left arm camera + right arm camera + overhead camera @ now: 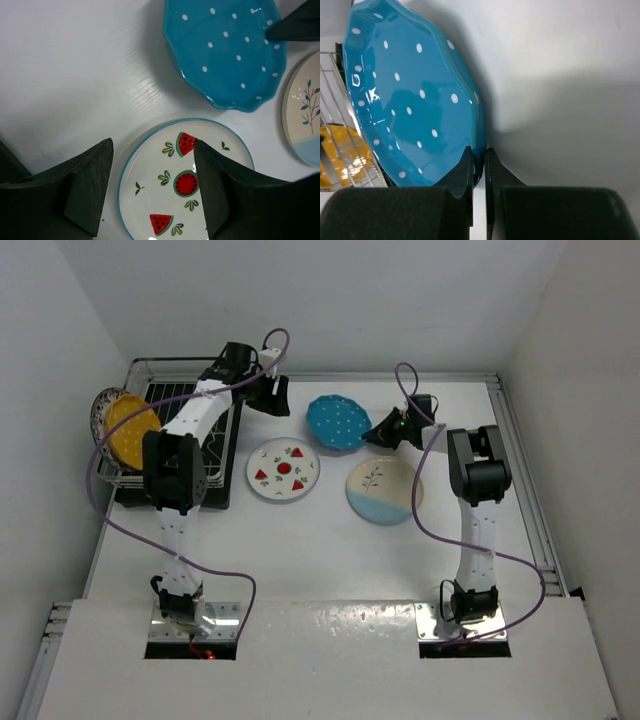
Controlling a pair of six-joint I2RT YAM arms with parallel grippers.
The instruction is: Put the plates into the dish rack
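I am pinching the teal plate by its scalloped rim in the right end effector, nearly shut on it, away from the dish rack, the left end effector hanging open and empty, and I am fearing the glossy edge slipping from so shallow a bite.

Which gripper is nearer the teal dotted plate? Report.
Right. The right gripper clamps the rim of the teal dotted plate; the left gripper hovers open over the watermelon plate, clear of the teal one.
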